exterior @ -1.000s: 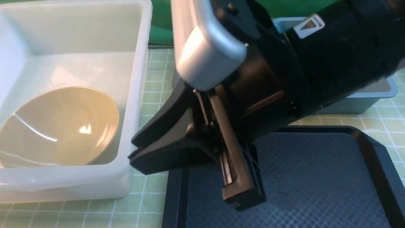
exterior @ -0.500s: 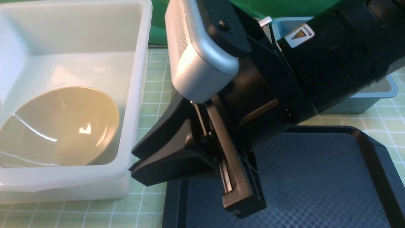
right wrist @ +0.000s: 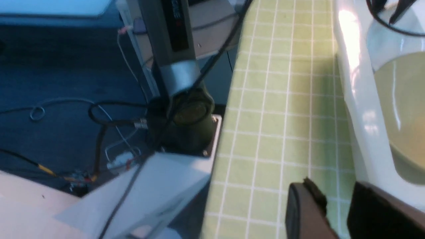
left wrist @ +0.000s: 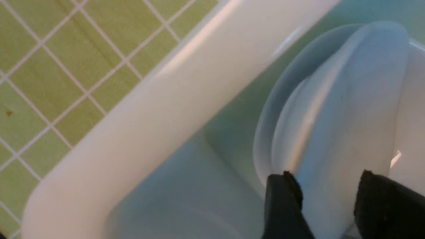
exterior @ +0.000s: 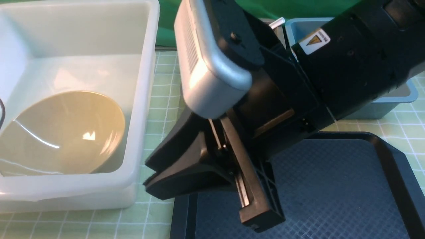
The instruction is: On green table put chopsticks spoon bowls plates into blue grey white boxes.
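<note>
Our left claw point(left wrist: 325, 173) stands apart astride a white plate point(left wrist: 348, 99) in the white box point(left wrist: 159, 109); our right claw point(right wrist: 332, 184) gapes, empty.

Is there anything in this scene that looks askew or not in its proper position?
Yes. The large glossy olive-tan bowl lies tilted inside the big milky white plastic tub, not flat on its base. In the left wrist view, a small glossy white dish stands on its edge, apparently in the same tub.

The bowl point(exterior: 63, 132) sits in the left box point(exterior: 146, 99), left of the tray point(exterior: 332, 192); the far box point(exterior: 403, 96) stands behind.
</note>
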Robot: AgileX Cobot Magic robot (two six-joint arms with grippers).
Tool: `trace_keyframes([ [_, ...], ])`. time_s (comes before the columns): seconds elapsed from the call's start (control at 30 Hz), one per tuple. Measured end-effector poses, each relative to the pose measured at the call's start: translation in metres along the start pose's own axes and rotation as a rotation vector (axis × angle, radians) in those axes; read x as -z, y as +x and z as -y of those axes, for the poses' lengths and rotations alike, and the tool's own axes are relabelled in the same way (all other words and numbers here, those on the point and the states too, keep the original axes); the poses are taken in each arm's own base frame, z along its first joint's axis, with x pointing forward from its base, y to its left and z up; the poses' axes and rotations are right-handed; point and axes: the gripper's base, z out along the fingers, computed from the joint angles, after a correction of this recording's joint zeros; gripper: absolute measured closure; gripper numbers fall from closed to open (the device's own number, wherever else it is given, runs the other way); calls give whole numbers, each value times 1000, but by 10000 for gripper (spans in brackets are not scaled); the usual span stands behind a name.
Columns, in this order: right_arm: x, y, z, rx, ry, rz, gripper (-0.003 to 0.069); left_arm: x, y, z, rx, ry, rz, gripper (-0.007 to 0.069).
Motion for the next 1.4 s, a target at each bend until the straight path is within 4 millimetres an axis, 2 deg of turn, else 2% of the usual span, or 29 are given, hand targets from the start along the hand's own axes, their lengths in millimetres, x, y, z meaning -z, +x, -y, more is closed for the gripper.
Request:
trace_keyframes([
  [0.13, 3, 7, 8, -47, 58, -58, 446, 7, -1, -4, 42, -46, -21, 134],
  [0.2, 11, 13, 18, -110, 105, -77, 443, 21, -7, -3, 65, -51, 1, 41],
  [0.3, 30, 23, 34, -206, 188, -91, 440, 51, -12, 6, 62, 26, 81, -31],
  [0.37, 57, 31, 45, -287, 297, -95, 436, 96, 0, 31, -47, 230, 154, -39],
  [0.4, 61, 33, 46, -290, 316, -96, 435, 98, 0, 31, -58, 231, 160, -39],
  [0.43, 80, 36, 47, -318, 398, -98, 433, 130, 17, 53, -184, 392, 202, -38],
  [0.47, 92, 37, 46, -336, 456, -99, 433, 146, 29, 66, -275, 481, 220, -38],
  [0.53, 110, 40, 42, -385, 559, -107, 432, 169, 53, 86, -433, 618, 240, -36],
  [0.57, 115, 41, 41, -390, 594, -124, 432, 173, 61, 94, -481, 647, 238, -35],
  [0.6, 130, 44, 34, -422, 695, -142, 432, 183, 79, 108, -588, 709, 232, -20],
  [0.67, 145, 52, 23, -479, 819, -165, 432, 192, 112, 130, -763, 762, 211, 27],
  [0.73, 155, 62, 6, -515, 900, -157, 432, 195, 142, 142, -893, 758, 195, 92],
  [0.83, 158, 82, -21, -524, 961, -90, 432, 193, 177, 140, -1007, 705, 191, 197],
  [0.9, 159, 98, -43, -504, 991, -31, 432, 194, 200, 126, -1047, 684, 198, 280],
  [1.03, 149, 149, -89, -442, 1064, 130, 431, 186, 241, 74, -1061, 725, 256, 479],
  [1.13, 137, 185, -110, -419, 1091, 204, 431, 164, 260, 52, -1039, 808, 290, 581],
  [1.23, 122, 222, -127, -415, 1103, 254, 442, 130, 279, 28, -974, 936, 302, 626],
  [1.3, 117, 233, -131, -429, 1103, 268, 466, 117, 287, 17, -926, 1017, 302, 626],
  [1.4, 115, 241, -136, -430, 1110, 311, 557, 96, 297, 5, -851, 1111, 276, 627],
])
